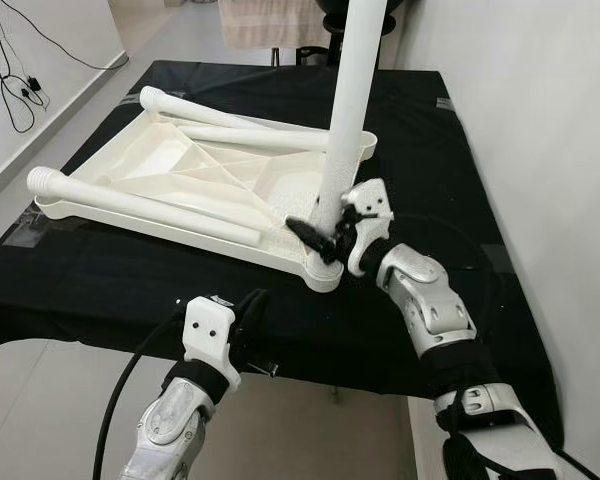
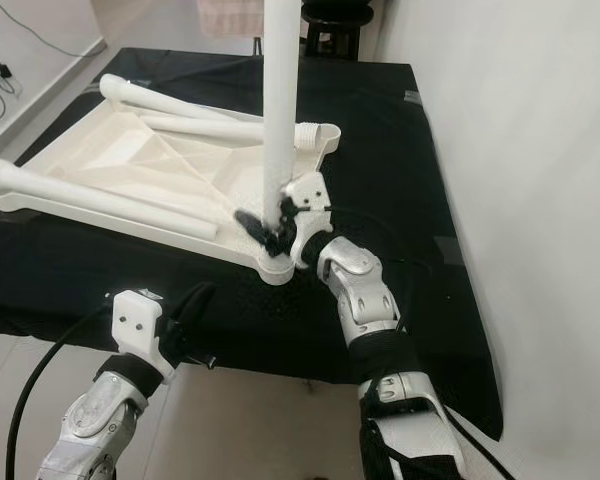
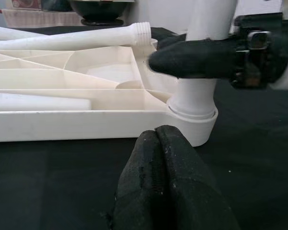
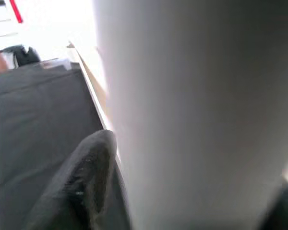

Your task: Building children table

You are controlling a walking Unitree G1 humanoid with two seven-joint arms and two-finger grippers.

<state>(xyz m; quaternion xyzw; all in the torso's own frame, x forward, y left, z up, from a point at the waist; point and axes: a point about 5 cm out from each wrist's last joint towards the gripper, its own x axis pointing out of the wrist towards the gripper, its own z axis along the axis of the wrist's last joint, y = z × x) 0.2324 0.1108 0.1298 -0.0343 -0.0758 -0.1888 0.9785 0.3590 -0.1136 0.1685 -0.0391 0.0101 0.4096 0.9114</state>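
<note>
Now right end effector (image 1: 325, 232) around upright leg (image 1: 352, 110)

My two head views look forward and down from above the near edge of the black-draped table (image 1: 460, 150), sharing the upturned white tabletop (image 1: 150, 165) and the upright leg (image 1: 355, 110). My left wrist camera sits low, level with the cloth, facing that leg's socket corner. My right wrist camera is pressed right up against the leg itself.
</note>
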